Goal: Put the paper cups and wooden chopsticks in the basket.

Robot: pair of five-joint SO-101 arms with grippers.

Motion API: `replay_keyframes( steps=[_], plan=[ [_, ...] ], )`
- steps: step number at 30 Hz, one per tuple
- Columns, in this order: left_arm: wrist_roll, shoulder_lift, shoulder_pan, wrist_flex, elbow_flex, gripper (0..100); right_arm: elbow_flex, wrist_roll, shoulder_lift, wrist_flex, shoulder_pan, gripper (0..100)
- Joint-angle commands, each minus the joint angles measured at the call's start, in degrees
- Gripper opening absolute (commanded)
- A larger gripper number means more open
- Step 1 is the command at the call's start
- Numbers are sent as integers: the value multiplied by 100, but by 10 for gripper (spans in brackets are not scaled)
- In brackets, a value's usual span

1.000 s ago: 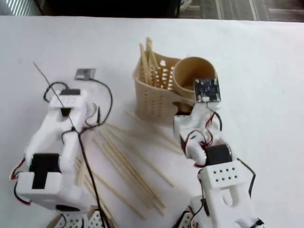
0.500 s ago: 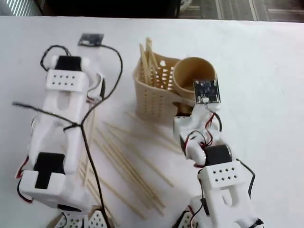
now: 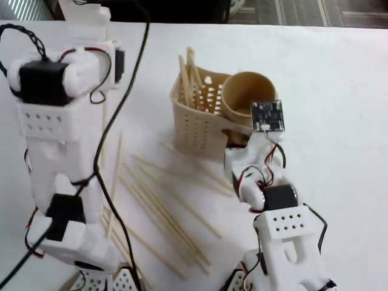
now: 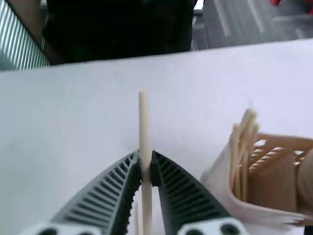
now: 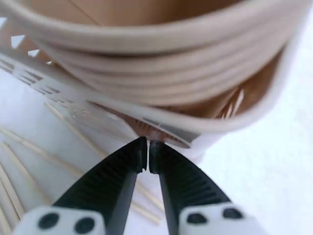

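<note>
Left wrist view: my left gripper [image 4: 146,169] is clamped on one chopstick [image 4: 143,122], its end poking past the tips. In the high view's centre, my right gripper [image 5: 148,147] pinches the rim of the basket [image 3: 194,130], which holds cups [image 3: 245,91] and chopsticks [image 3: 191,79].

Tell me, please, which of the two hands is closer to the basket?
Right. The right hand is closed on the basket's near rim; the left hand, gripping a chopstick, is off to the basket's side, apart from it.

Left gripper [image 4: 146,169] pinching chopstick [image 4: 143,122]; basket [image 4: 274,171] beside
</note>
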Motion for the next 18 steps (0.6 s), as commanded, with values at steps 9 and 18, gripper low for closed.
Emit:
replay_keyframes(
  steps=[9, 18],
  plan=[
    [53, -22, 1525, -1820, -1178, 22, -79, -352, -119, -268, 426, 27],
    [62, 418, 2105, -3042, -1178, 24, -53, -387, -426, -242, 602, 27]
  ],
)
